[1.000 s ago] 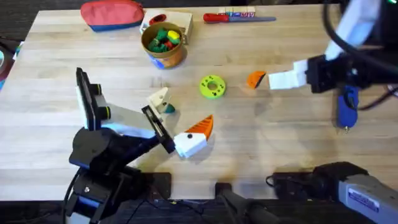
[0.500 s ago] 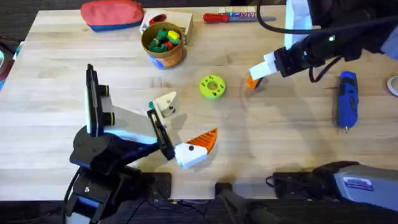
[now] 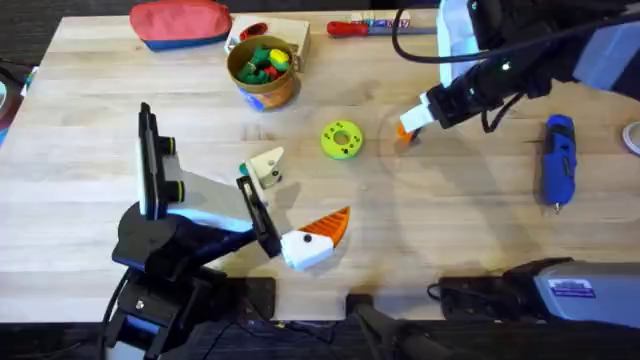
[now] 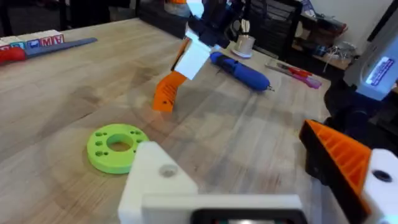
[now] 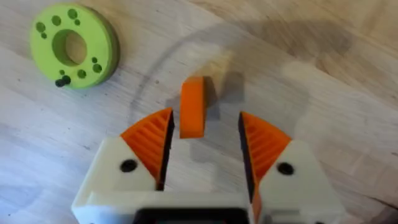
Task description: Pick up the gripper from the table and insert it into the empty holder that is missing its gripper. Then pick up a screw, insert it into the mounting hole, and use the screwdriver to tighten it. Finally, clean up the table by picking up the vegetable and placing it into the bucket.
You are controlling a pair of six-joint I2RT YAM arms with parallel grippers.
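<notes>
Nothing is finished yet: right hand (image 5: 202,134), fingers apart, straddles the small orange piece (image 5: 192,107) lying on the surface just beside the green disc (image 3: 342,139); insertion, screw and vegetable (image 3: 243,169) remain.

1 green disc (image 3: 342,139), 1 blue screwdriver (image 3: 557,159), 1 bucket (image 3: 263,68) — 2 arms

My bench looks like robotics lab: wooden table (image 3: 120,70), dark chairs (image 4: 273,25) behind, tool-cluttered side desk (image 4: 323,53), cables.
</notes>
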